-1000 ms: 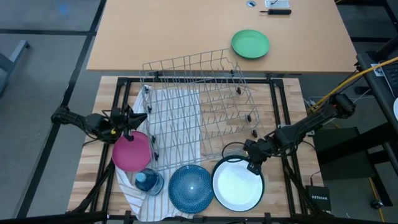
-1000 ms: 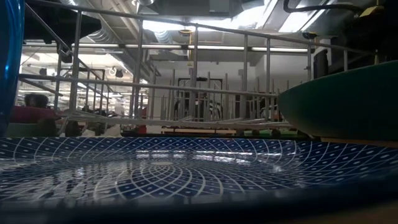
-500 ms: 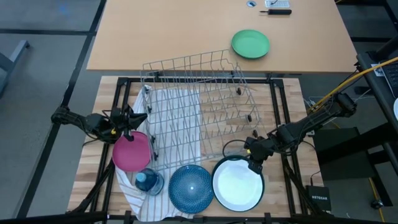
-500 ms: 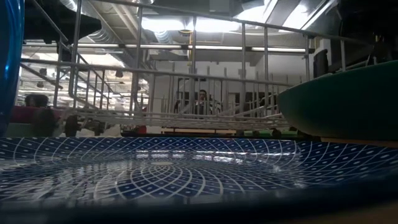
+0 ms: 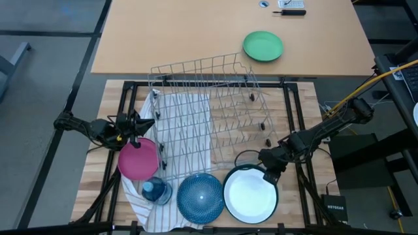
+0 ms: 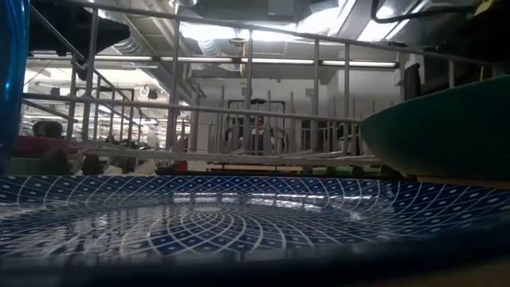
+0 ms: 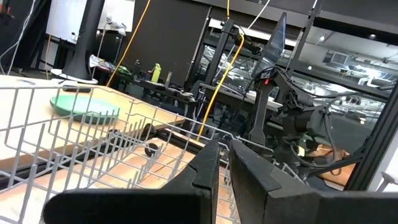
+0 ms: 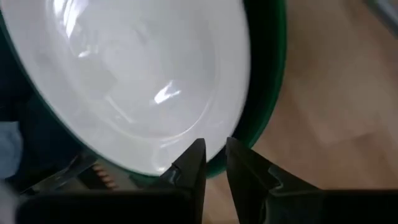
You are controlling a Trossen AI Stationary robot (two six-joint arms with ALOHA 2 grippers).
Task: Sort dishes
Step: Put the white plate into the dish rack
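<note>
Hovering lower right, the right gripper (image 5: 269,173), fingers nearly together, meets the white plate (image 5: 249,196)'s rim; left gripper (image 5: 135,132) closed.

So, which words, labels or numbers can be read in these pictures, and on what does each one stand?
"NETGEAR": small white letters, only just readable, on the black box off the table's right edge in the high view.
White board in the room, left wrist view: any writing is too blurred to read.
No other text can be read.
</note>
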